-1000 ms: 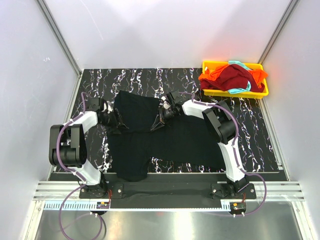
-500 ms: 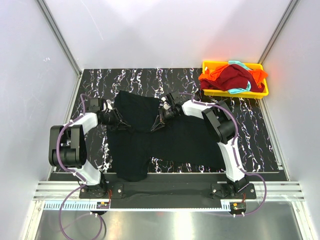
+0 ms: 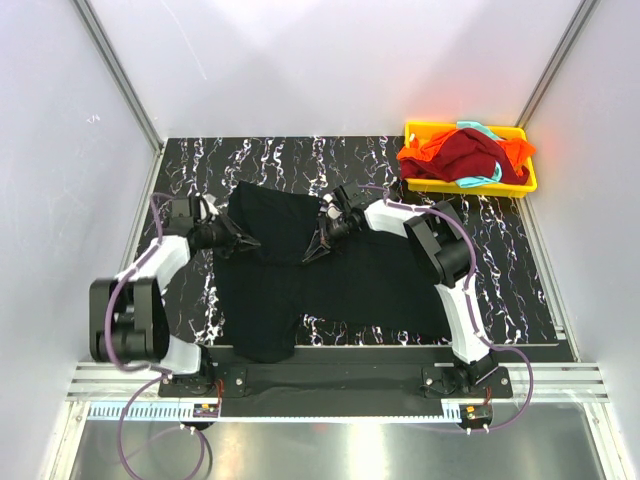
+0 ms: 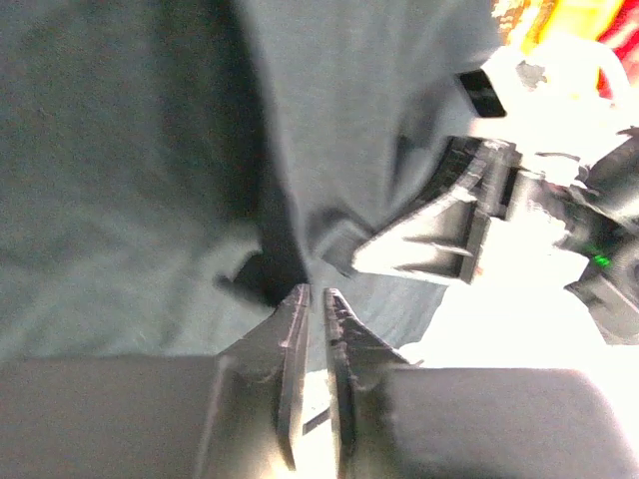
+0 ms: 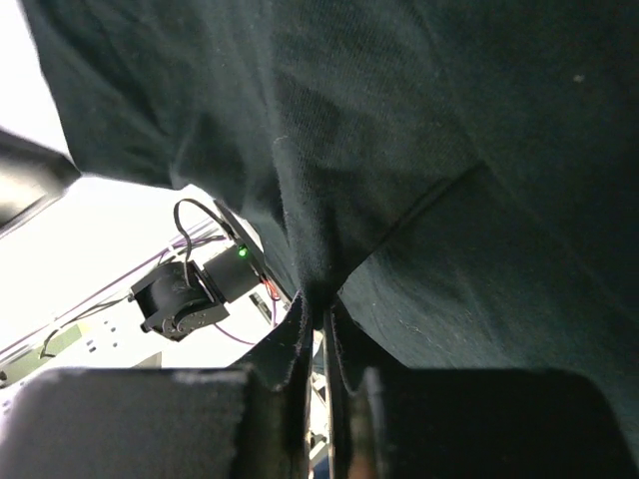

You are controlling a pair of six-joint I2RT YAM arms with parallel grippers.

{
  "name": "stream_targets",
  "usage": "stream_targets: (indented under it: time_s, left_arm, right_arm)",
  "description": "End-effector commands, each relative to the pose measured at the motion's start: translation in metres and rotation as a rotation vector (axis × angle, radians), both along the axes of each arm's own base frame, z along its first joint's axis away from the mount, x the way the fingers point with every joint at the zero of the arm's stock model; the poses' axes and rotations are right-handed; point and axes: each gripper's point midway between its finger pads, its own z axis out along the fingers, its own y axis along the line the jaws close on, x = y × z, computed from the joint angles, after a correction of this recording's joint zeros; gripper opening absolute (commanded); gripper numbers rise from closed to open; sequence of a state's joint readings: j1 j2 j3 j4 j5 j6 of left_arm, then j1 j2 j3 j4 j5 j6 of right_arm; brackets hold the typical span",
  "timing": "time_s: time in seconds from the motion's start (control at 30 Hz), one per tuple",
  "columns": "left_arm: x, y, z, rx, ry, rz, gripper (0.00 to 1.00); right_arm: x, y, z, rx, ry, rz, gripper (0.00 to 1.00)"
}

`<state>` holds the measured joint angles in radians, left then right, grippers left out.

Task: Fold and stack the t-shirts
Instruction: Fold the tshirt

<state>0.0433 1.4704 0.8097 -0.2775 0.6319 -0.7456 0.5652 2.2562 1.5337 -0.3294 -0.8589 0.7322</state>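
Black soft-fabric short-sleeved tee (image 3: 340, 285) lies flat, upper part folded over. Right gripper (image 5: 321, 305) clenched on its fold. Left gripper (image 4: 316, 296) jaws near-closed at cloth edge; grasp unclear.

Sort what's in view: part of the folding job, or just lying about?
Job: black tee, pinched by left gripper and right gripper; red tee, orange tee, teal tee, heaped in the tray.
Lying about: tray, table.

Both arms reach forward, left gripper (image 3: 243, 240) and right gripper (image 3: 312, 250) pinched closed
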Motion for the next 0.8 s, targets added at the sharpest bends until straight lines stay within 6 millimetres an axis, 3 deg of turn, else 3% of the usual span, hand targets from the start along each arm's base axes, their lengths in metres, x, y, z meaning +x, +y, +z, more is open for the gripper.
stream_targets:
  time_s: [0.0,0.1,0.13,0.17,0.23,0.43,0.57,0.77]
  left_arm:
    - [0.002,0.011,0.035,0.042,-0.084,0.030,0.20]
    - [-0.011,0.011,0.022,0.021,-0.031,0.013,0.27]
    - [-0.017,0.012,0.012,0.024,-0.002,0.011,0.43]
    - [-0.020,0.014,0.004,0.042,0.020,0.017,0.47]
    - [-0.026,0.017,-0.008,0.058,0.058,0.011,0.49]
    - [-0.016,0.022,-0.015,0.095,0.049,-0.023,0.51]
    - [-0.012,0.024,-0.024,0.128,0.017,-0.078,0.58]
    - [-0.006,0.028,-0.035,0.162,0.000,-0.109,0.58]
  right_arm:
    - [0.004,-0.001,0.018,0.057,-0.025,0.026,0.14]
    - [-0.001,-0.006,0.027,0.073,-0.028,0.038,0.25]
    - [-0.002,-0.009,0.029,0.070,-0.031,0.035,0.34]
    - [-0.005,-0.015,0.026,0.052,-0.039,0.033,0.41]
    - [-0.010,-0.023,0.035,0.039,-0.049,0.033,0.50]
    - [-0.011,-0.040,0.041,-0.059,-0.124,0.079,0.52]
    - [-0.007,-0.038,0.047,-0.055,-0.148,0.084,0.52]
    - [-0.010,-0.047,0.055,-0.057,-0.173,0.079,0.52]
